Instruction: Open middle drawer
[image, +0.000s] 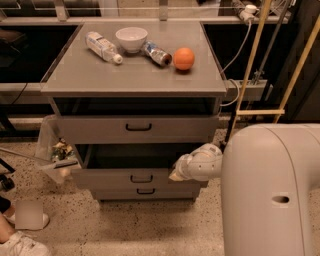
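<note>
The grey cabinet has three drawers. The middle drawer (115, 177) is pulled out a little, with a dark gap above its front, and its black bar handle (141, 178) is centred. The topmost drawer (138, 127) is above it and the lowest drawer (145, 191) is below it. My gripper (176, 174) is at the end of the white arm, against the right end of the middle drawer's front, to the right of the handle. The arm's wrist hides much of it.
On the cabinet top (100, 75) are a plastic bottle (102, 47), a white bowl (131, 38), a lying can (157, 54) and an orange (184, 58). A bin of rubbish (57, 150) stands at the cabinet's left. My white body (272, 195) fills the lower right. Shoes (22, 235) are at the bottom left.
</note>
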